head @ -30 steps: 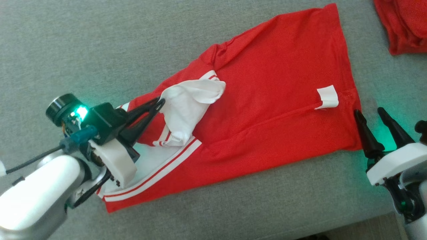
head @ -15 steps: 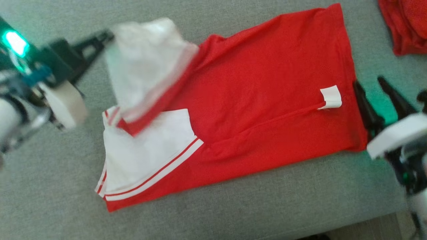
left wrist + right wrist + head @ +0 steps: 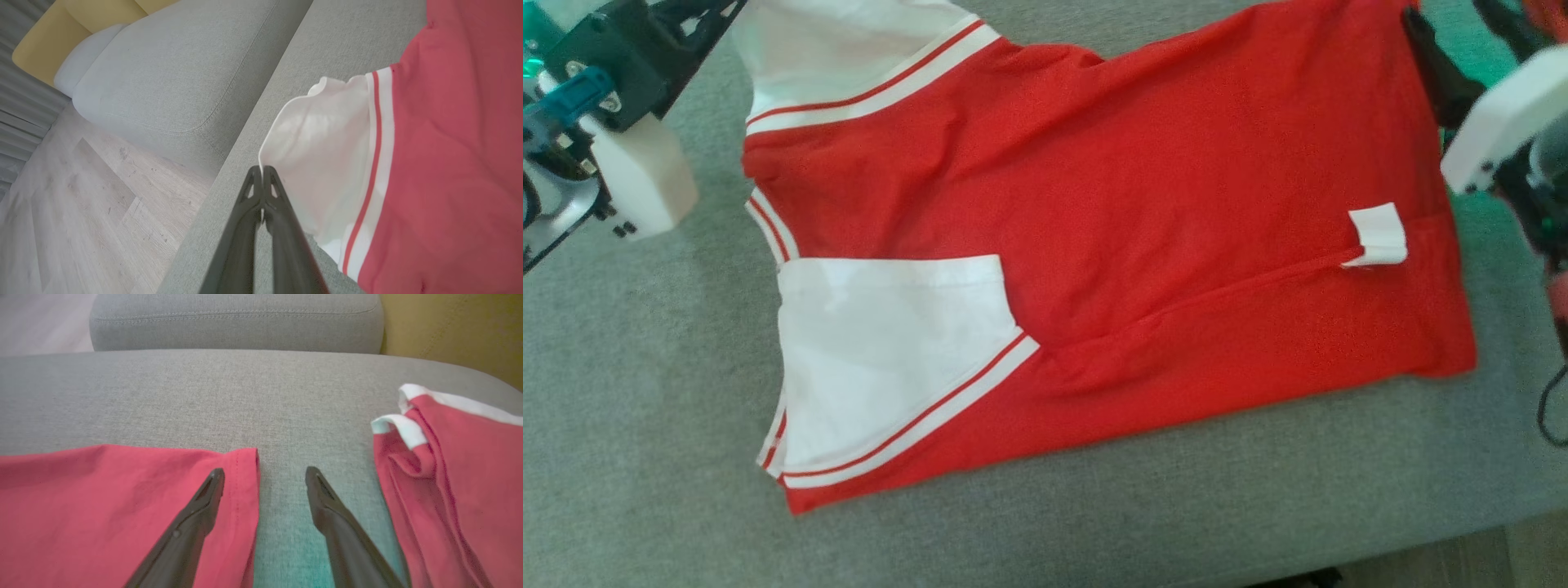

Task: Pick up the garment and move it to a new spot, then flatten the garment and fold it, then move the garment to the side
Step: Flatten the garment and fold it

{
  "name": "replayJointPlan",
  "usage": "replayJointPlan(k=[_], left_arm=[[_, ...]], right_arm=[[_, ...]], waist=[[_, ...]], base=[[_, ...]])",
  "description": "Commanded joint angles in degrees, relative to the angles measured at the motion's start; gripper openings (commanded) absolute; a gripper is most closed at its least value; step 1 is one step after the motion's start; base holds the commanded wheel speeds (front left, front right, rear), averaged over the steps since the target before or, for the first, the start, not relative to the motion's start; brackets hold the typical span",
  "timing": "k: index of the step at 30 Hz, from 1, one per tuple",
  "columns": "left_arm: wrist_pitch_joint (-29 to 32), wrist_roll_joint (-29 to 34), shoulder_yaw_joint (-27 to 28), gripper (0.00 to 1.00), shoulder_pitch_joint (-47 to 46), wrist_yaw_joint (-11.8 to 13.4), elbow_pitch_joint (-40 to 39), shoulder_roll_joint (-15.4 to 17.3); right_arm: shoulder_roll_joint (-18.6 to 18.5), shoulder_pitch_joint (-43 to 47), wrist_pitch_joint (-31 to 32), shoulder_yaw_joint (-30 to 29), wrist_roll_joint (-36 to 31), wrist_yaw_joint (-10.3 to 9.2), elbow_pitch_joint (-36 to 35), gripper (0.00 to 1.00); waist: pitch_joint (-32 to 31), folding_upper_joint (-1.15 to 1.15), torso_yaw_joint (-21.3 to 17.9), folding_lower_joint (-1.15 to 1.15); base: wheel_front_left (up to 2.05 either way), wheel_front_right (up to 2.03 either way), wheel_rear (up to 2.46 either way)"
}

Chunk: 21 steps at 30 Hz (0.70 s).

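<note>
A grey sofa cushion (image 3: 645,367) carries a red garment (image 3: 1143,204), spread mostly flat across its middle. At 10 o'clock the left gripper (image 3: 261,168) is closed, pinching the edge of the garment's white sleeve (image 3: 322,163). At 2 o'clock the right gripper (image 3: 265,469) stands open, one finger over the garment's hem corner and the other over bare cushion.

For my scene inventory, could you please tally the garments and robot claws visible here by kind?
Garments: 2 (spread red-and-white shirt; second garment, red with white trim)
Claws: 2 (left claw shut on the shirt; right claw open)
Total: 4
</note>
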Motion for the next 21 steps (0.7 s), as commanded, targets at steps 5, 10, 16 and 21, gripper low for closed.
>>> replayJointPlan(k=[5, 10, 16, 21], left_arm=[[-1.3, 0.3, 0.6, 0.00, -5.4, 0.1, 0.3, 2.3], [-2.5, -0.1, -1.2, 0.00, -7.3, 0.1, 1.6, 2.4], [-3.6, -0.8, -2.4, 0.00, -8.2, 0.1, 3.0, 2.1], [-4.6, -1.3, -3.7, 0.00, -8.9, 0.1, 4.3, 2.2]], right_arm=[[-2.1, -5.2, 1.3, 4.7, -2.2, -0.04, 3.9, 1.00], [-2.8, -8.0, 1.5, 8.6, -1.2, -0.04, 7.4, 0.87], [-3.4, -9.7, 0.5, 11.4, 0.5, -0.04, 9.5, 0.25], [-4.6, -10.8, -0.3, 13.7, 2.5, -0.04, 10.3, 0.00]], waist=[[1.0, 0.00, 1.5, -0.01], [1.3, 0.00, 2.2, -0.01], [1.3, 0.00, 2.4, -0.01], [1.3, 0.00, 2.3, -0.01]], base=[[0.00, 0.00, 0.00], [0.00, 0.00, 0.00], [0.00, 0.00, 0.00], [0.00, 0.00, 0.00]])
